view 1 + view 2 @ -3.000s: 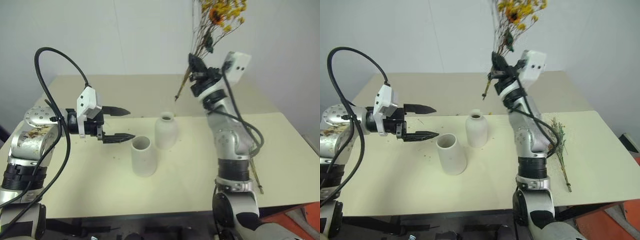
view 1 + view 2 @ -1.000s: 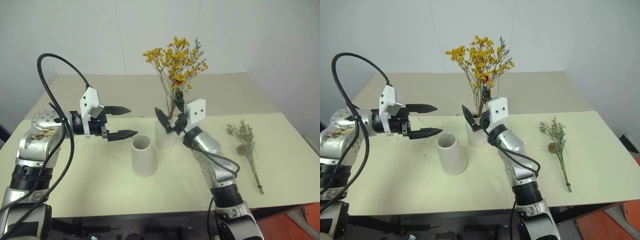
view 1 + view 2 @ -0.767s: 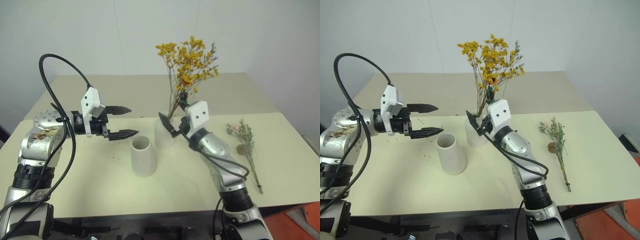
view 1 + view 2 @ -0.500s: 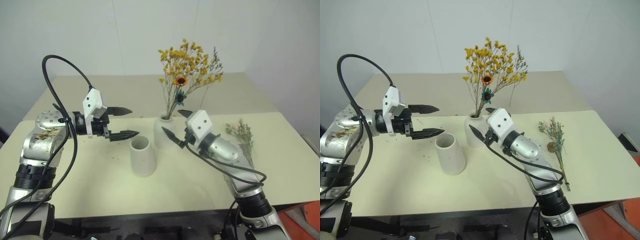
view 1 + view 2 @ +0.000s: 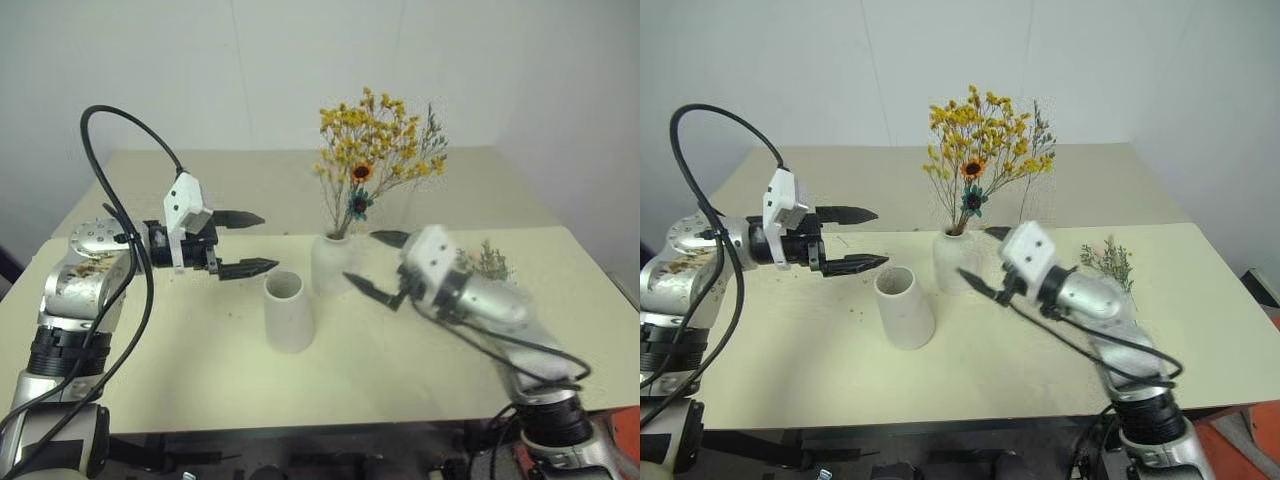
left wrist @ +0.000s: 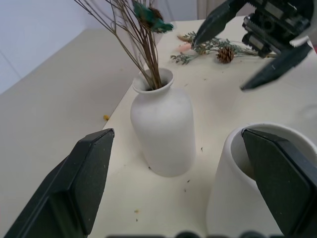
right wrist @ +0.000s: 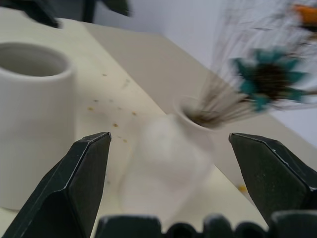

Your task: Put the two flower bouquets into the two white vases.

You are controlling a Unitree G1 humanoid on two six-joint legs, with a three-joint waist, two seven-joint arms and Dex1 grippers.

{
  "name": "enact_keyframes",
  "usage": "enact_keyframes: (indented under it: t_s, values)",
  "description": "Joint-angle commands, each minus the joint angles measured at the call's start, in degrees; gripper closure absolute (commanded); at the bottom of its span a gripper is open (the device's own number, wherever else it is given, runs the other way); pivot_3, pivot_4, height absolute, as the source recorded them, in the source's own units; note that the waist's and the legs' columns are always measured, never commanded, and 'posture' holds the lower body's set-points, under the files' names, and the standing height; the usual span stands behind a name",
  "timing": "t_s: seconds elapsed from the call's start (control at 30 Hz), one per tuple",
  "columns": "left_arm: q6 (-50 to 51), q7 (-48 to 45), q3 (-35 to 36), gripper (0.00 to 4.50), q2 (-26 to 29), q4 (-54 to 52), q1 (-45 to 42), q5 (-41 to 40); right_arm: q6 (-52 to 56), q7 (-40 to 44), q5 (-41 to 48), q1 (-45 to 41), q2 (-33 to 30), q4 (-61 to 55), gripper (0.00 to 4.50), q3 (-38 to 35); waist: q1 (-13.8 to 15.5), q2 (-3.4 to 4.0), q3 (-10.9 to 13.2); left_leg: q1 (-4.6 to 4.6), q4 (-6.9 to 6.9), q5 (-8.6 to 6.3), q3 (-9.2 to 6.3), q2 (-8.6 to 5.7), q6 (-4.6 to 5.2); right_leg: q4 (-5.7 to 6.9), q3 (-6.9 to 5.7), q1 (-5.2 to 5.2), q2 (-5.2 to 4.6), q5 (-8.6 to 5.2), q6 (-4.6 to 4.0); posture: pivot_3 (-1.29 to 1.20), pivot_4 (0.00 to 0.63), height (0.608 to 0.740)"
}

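The right gripper (image 5: 377,262), two black fingers on a silver and white wrist, stands spread wide and empty, just beside the bottle-shaped matte white vase with the narrow neck (image 5: 331,266) and pointing at it from the robot's right. That vase already holds the full yellow-orange dried bouquet (image 5: 378,141), whose thin brown stems go straight down into the neck and whose head fans out above.

Outward from this gripper, on the side away from the vases, lies the sparse grey-green bouquet with a brown pine cone and a pink plume (image 5: 1106,260), flat on the pale cream table (image 5: 970,360). In the head views the right forearm covers most of it; the left wrist view shows its head end with the cone (image 6: 225,54) beyond the right gripper. How its stems run cannot be made out here.

The left gripper (image 5: 244,243) hovers with its black fingers apart and empty, above and just to the robot's left of the wider tapered white vase with the broad mouth (image 5: 287,312), which stands empty in front of the bottle-shaped one.

My judgement: one bouquet is done, and the second lies on the right arm's side, well apart from the left gripper, so the right arm is the nearer one to fetch it; the empty broad vase is the place left for it
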Motion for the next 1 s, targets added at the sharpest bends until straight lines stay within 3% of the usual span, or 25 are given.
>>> enact_keyframes:
  t_s: [0.03,0.2,0.3,0.37,0.6,1.0]
  values:
    - [0.75,-2.18,3.60,0.00,2.57,-5.76,-1.23,-4.12,16.00,0.88,5.86,0.50,-9.33,-6.45,0.02,-11.48,0.27,0.00,0.00,0.00,-0.01,0.00,0.00,0.00,0.00,-0.03,-0.01,0.01,-0.01,0.00,0.00,0.00,0.150,0.740]
    - [0.99,-4.86,1.47,0.00,3.41,-7.79,-4.43,-5.28,33.37,2.32,9.44,4.11,-22.48,-6.58,0.02,-19.30,0.94,0.00,0.01,0.05,-0.04,-0.01,0.03,0.00,0.01,-0.10,-0.02,0.09,-0.01,-0.03,-0.04,0.00,0.150,0.740]
    - [0.35,-7.18,-2.26,0.00,2.32,-9.43,-5.85,-4.53,43.21,1.91,8.96,6.70,-30.25,-4.29,0.02,-18.56,1.00,0.01,0.00,0.12,-0.02,-0.01,0.09,0.00,0.01,-0.10,0.02,0.17,0.00,-0.05,-0.03,0.00,0.150,0.740]
    - [-0.07,-8.10,-4.53,0.00,1.61,-10.15,-6.43,-3.60,46.75,2.22,9.82,7.24,-32.23,-2.60,0.02,-18.22,1.00,0.01,0.00,0.12,-0.03,-0.01,0.11,-0.01,0.01,-0.11,0.05,0.17,0.00,-0.06,-0.03,0.00,0.150,0.740]
    - [-3.21,-9.82,-11.27,0.00,-1.22,-10.76,-8.53,1.01,52.44,-0.02,10.09,4.37,-31.81,6.67,0.02,-12.25,0.51,0.01,0.01,0.07,-0.02,-0.01,0.11,-0.01,0.02,-0.11,0.07,0.12,0.02,-0.06,-0.03,0.00,0.150,0.740]
    - [-3.22,-11.21,-12.02,0.00,-2.70,-11.75,-8.79,0.59,40.71,1.92,6.68,-3.69,-28.47,25.84,0.02,0.57,-0.23,0.02,0.02,0.02,0.01,-0.02,0.12,-0.02,0.04,-0.13,0.09,0.09,0.01,-0.07,-0.02,0.00,0.150,0.740]
